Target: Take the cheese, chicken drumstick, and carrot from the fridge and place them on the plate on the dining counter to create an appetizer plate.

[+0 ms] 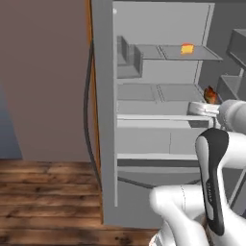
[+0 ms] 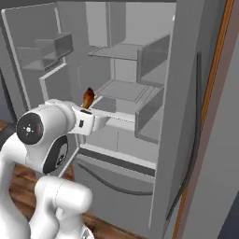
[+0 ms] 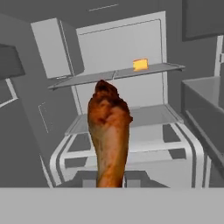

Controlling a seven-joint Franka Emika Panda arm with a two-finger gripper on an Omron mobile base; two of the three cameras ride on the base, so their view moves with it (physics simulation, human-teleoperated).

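Left base view: fridge [image 1: 144, 120] open; cheese [image 1: 187, 48] upper right on top shelf; drumstick [image 1: 210, 94] at right edge, half hidden by arm.
Right base view: drumstick [image 2: 87, 98] pokes above the wrist; fingers hidden.
Hand view: gripper [image 3: 110, 183] clamped on drumstick [image 3: 108, 131], centre; fingertips cut off; cheese [image 3: 140, 64] behind.

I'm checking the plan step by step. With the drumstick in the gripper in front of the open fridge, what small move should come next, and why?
Probably draw the hand straight back out of the fridge. The gripper is shut on the chicken drumstick, which stands clear of the shelves, while the cheese lies on the upper shelf for a later trip.
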